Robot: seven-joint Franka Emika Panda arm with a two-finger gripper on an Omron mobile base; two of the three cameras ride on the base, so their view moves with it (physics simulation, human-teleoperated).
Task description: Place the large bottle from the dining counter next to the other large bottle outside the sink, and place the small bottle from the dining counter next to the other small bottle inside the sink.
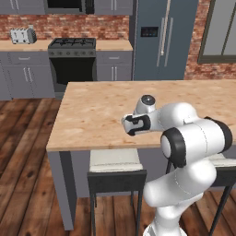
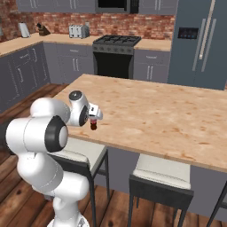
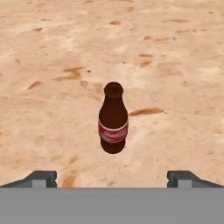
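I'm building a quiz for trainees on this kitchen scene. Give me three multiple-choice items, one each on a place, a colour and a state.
1. Where does the small bottle stand?
A. in a sink
B. on the dining counter
C. on a stool

2. What colour is the bottle's label band?
A. red
B. green
C. blue

3. How is the gripper?
A. shut on the bottle
B. shut on nothing
C. open, short of the bottle

Answers:
1 B: in the hand view it stands upright on the light wooden top.
2 A: a red band rings its brown body.
3 C: the two fingertips stand wide apart with the bottle beyond them, untouched.
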